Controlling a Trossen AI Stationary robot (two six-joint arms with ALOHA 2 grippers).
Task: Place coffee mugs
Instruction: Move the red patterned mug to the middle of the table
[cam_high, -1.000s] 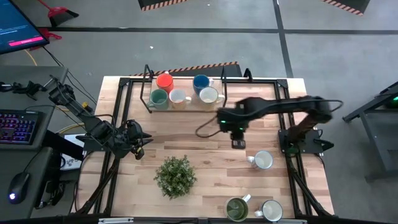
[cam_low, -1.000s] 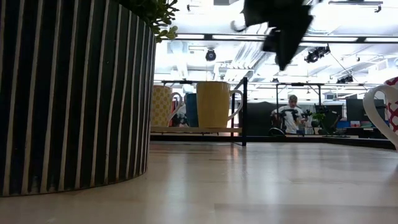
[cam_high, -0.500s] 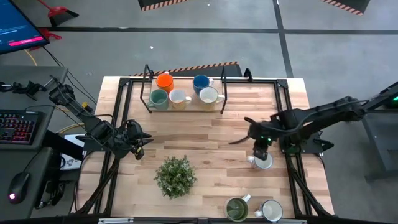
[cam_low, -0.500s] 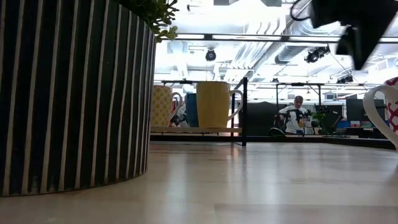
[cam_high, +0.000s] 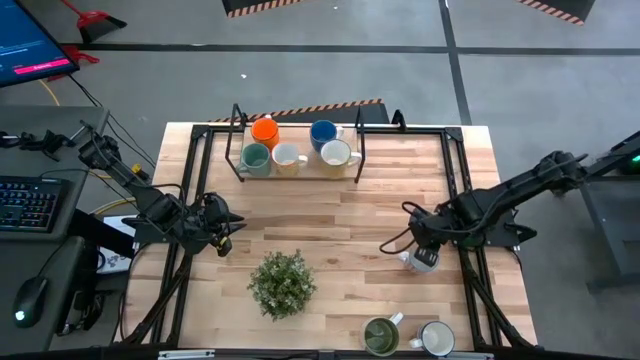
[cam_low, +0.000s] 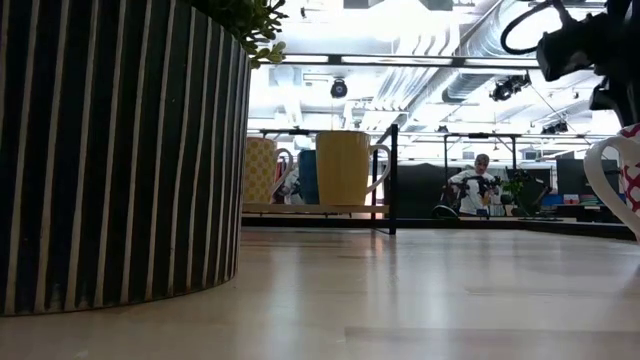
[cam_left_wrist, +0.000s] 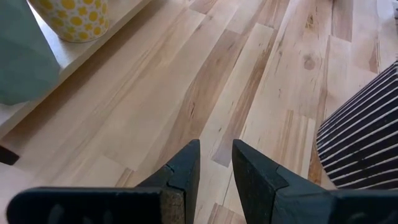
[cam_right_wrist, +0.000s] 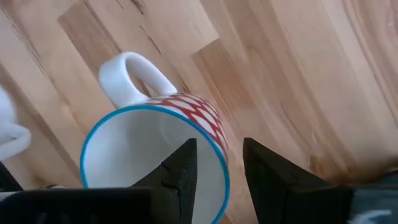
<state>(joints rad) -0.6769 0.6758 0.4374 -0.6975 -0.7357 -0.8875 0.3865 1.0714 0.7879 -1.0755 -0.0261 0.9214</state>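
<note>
Over on the right side of the table (cam_high: 340, 215), the right gripper (cam_high: 424, 252) hangs directly above a white mug (cam_right_wrist: 155, 140) with a red pattern and a blue rim, and in the right wrist view its two dark fingers (cam_right_wrist: 177, 177) straddle the mug's rim, one over the hollow inside and the other outside the patterned wall, parted with a gap between them and not seen pressing on the wall. This mug stands upright, mouth up, and its handle (cam_high: 405, 258) points toward the left side of the table. Two more mugs stand at the near edge, an olive-green one (cam_high: 380, 336) and a white one (cam_high: 436, 338) just beside it on the right (both upright). At the far side a low shelf (cam_high: 296, 172) carries an orange mug (cam_high: 264, 131), a blue mug (cam_high: 322, 132), a teal mug (cam_high: 255, 157) and two pale mugs (cam_high: 288, 157), all upright. A potted plant (cam_high: 282, 283) sits near the middle of the near half. At the left edge the left gripper (cam_left_wrist: 214, 165) waits over bare wood, fingers slightly apart and holding nothing.
</note>
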